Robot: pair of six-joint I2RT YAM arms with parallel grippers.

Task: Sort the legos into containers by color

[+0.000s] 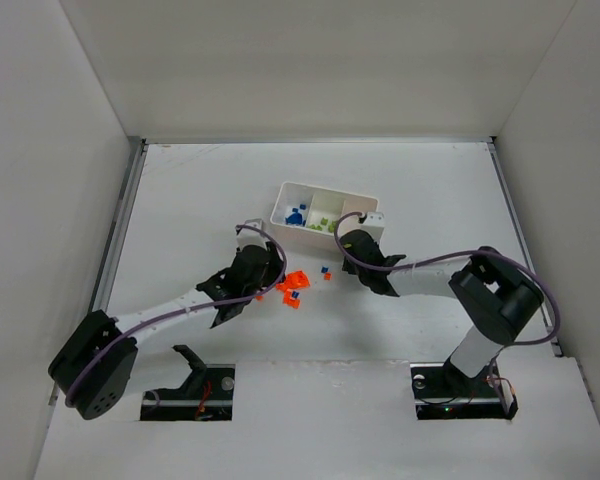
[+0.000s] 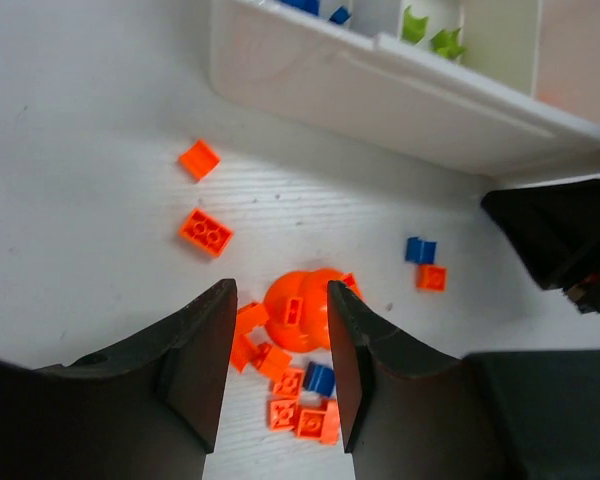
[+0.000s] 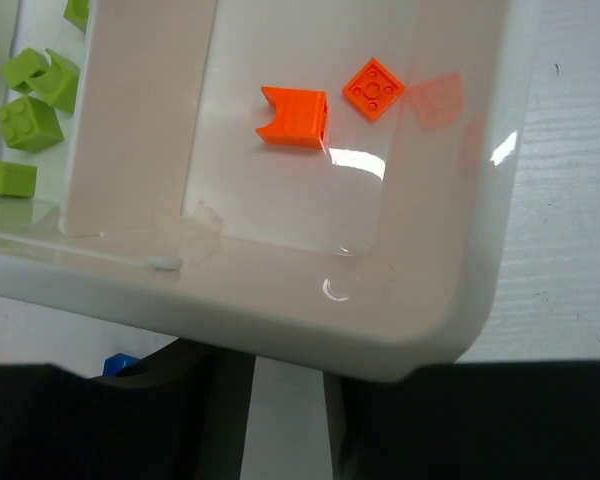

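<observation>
The legos lie in a loose pile on the table: small orange bricks around a larger round orange piece [image 2: 302, 310], with a blue brick [image 2: 320, 378] among them. My left gripper [image 2: 280, 350] hovers open over this pile, the round piece between its fingertips, nothing held. The white tray [image 1: 325, 212] holds the containers: blue bricks on the left, green bricks [image 3: 30, 100] in the middle, two orange bricks [image 3: 293, 116] on the right. My right gripper [image 3: 285, 420] is at the near wall of the tray's right compartment [image 3: 450, 200], open with only bare table between its fingers.
A blue brick [image 2: 420, 250] and an orange one [image 2: 431, 277] lie apart between the pile and the tray. Two more orange bricks [image 2: 206, 232] sit left of the pile. My right gripper's black body [image 2: 560, 235] is close to the left gripper's right side.
</observation>
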